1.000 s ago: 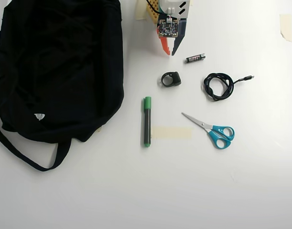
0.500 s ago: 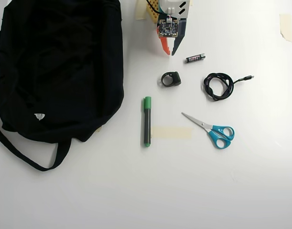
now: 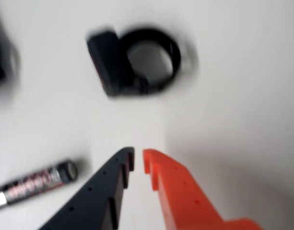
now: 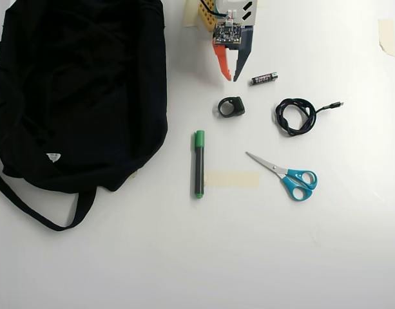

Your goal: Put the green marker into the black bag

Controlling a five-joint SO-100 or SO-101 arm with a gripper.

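The green marker [image 4: 199,164] lies lengthwise on the white table in the overhead view, green cap pointing to the top. The black bag [image 4: 81,90] sprawls over the left third, its white tag [image 4: 53,157] near the lower edge. My gripper [image 4: 231,78] hangs at the top centre, well above the marker in the picture and right of the bag. Its orange and dark fingers stand almost together with nothing between them. In the wrist view the gripper [image 3: 138,157] points at a black ring-shaped clip [image 3: 137,62]. Neither marker nor bag shows there.
A small battery [image 4: 264,78] lies just right of the fingertips, the black clip [image 4: 231,107] just below them. A coiled black cable [image 4: 295,116], blue-handled scissors [image 4: 287,176] and a tape strip [image 4: 231,179] sit to the right of the marker.
The gripper has reached a little further down the overhead view toward the black clip. Everything on the table stays put.
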